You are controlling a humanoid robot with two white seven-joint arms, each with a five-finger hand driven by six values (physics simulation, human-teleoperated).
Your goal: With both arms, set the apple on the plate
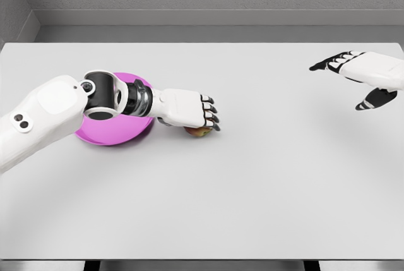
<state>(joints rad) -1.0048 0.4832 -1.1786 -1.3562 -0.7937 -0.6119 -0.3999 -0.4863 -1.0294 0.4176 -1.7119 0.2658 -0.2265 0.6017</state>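
Note:
The apple [199, 132] lies on the white table just right of the magenta plate [104, 133]; only its lower edge shows, reddish-green. My left hand [203, 118] is over it, palm down, fingers curled around its top. The left forearm crosses above the plate and hides much of it. My right hand [353, 81] hovers far off at the right edge, fingers spread and thumb apart, holding nothing.
The white table [252, 195] runs to a front edge at the bottom of the view. A grey wall and ledge stand behind its far edge.

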